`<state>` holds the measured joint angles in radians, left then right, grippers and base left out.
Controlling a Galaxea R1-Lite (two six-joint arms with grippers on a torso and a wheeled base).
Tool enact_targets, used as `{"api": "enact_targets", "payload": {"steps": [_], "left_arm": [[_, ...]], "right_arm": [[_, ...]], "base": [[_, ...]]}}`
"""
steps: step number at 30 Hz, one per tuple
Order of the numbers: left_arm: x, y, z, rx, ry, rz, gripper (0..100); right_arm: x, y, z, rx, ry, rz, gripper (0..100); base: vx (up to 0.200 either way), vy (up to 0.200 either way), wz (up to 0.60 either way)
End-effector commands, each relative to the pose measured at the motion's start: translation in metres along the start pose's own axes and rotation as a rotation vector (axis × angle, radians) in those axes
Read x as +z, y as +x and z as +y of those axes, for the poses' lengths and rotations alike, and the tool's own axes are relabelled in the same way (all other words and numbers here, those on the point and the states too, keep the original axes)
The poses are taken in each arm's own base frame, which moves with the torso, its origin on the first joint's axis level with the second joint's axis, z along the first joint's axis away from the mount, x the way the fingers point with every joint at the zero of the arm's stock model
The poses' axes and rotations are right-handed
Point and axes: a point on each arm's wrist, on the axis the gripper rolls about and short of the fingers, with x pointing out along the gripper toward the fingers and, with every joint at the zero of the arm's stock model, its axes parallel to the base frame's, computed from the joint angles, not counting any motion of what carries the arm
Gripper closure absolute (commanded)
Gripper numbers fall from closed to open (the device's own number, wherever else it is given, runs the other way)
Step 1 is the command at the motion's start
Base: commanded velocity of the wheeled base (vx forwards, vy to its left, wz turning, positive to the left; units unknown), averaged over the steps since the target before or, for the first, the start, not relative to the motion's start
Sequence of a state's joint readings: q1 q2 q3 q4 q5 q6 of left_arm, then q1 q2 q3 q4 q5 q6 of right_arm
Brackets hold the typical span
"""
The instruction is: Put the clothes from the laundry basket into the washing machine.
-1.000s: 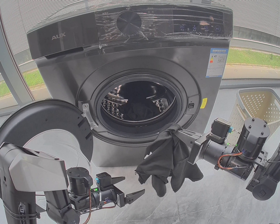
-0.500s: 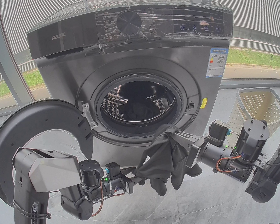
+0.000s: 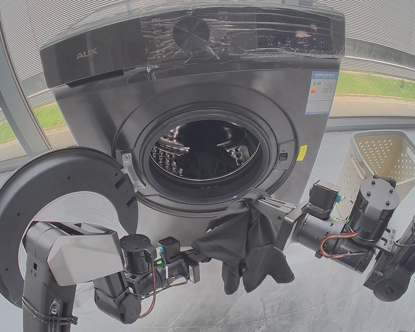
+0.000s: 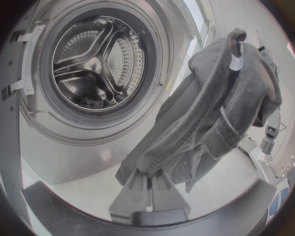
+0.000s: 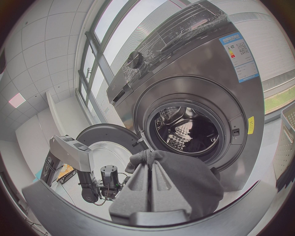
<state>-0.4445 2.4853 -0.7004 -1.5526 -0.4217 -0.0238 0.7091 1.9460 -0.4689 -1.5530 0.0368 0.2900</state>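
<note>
In front of the open washing machine (image 3: pixel 196 101), just below the lip of its drum (image 3: pixel 205 154), a dark garment (image 3: pixel 247 243) hangs between the two arms. The right gripper (image 3: pixel 259 199) has it pinched at the top, fingers closed on a bunched fold. The left gripper (image 3: pixel 201 251), which a moment ago sat low and apart with its fingers spread, has swung in and now nips the waistband, drawing that corner out sideways. So the cloth is held at both ends rather than dangling, which I'd say readies it to go over the rim without trailing. Another dark piece (image 3: pixel 208 165) already lies in the drum. The door (image 3: pixel 53 190) stands wide on the left, and the laundry basket (image 3: pixel 387 152) sits well off to the right.
</note>
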Motion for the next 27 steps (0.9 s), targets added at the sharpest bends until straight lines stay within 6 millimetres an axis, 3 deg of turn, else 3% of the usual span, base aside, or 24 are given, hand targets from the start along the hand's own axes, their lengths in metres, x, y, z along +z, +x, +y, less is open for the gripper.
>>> {"api": "enact_targets", "payload": {"steps": [1, 7, 10, 15, 20, 27], "left_arm": [[0.021, -0.017, 0.008, 0.039, 0.013, -0.045, 100], [0.067, -0.066, 0.012, 0.113, 0.033, -0.126, 100], [0.084, -0.102, 0.0, 0.135, 0.029, -0.147, 100], [0.095, -0.129, -0.014, 0.135, -0.006, -0.169, 100], [0.105, -0.131, -0.014, 0.132, -0.004, -0.207, 100], [0.114, -0.126, -0.01, 0.132, 0.012, -0.248, 100]], "right_arm": [[0.002, 0.0, -0.003, -0.008, -0.001, -0.013, 100], [-0.001, -0.001, -0.007, -0.019, 0.002, 0.002, 100], [-0.005, -0.005, -0.004, -0.011, 0.002, 0.023, 100], [-0.011, -0.01, -0.005, -0.014, 0.002, 0.056, 100], [-0.013, -0.012, -0.01, -0.033, -0.001, 0.071, 100], [-0.033, -0.013, -0.021, -0.07, -0.006, 0.15, 100]], "base": [[0.0, 0.0, 0.0], [0.0, 0.0, 0.0], [0.0, 0.0, 0.0], [0.0, 0.0, 0.0], [0.0, 0.0, 0.0], [0.0, 0.0, 0.0]]}}
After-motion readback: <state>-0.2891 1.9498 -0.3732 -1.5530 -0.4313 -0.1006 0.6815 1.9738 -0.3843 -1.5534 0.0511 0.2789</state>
